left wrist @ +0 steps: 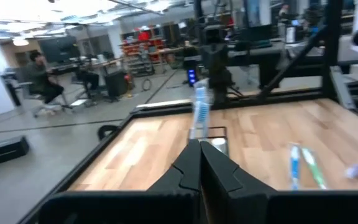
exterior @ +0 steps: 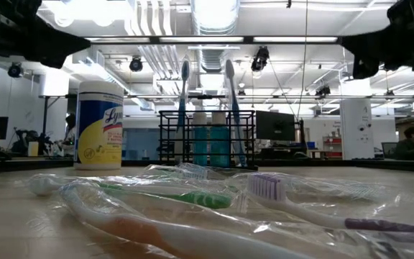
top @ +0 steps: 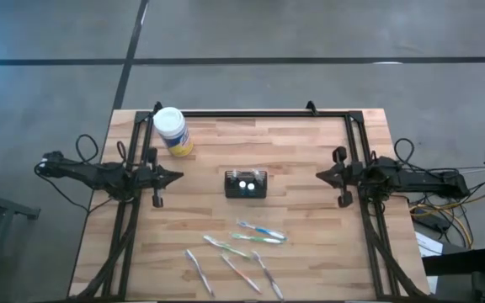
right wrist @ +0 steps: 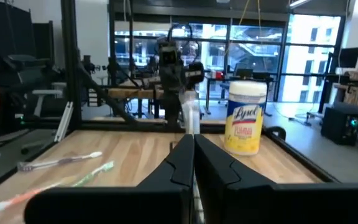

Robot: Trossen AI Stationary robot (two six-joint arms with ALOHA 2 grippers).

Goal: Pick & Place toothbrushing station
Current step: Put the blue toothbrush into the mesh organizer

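The toothbrushing station is a small black wire-mesh caddy (top: 247, 183) standing on its base at the middle of the table. Two toothbrushes (exterior: 185, 86) stand upright in it. Several more toothbrushes (top: 244, 249), some in clear wrappers, lie flat on the wood nearer the front edge. My left gripper (top: 178, 176) is shut and hovers level at the table's left, pointing toward the caddy (left wrist: 211, 133). My right gripper (top: 320, 175) is shut and hovers level at the table's right, also pointing at it. Neither touches anything.
A yellow jar with a white lid (top: 173, 130) stands at the far left of the table, also seen as a labelled canister (right wrist: 246, 118). A black frame (top: 251, 113) runs along the table's far and side edges. A person sits in the room beyond (left wrist: 39, 78).
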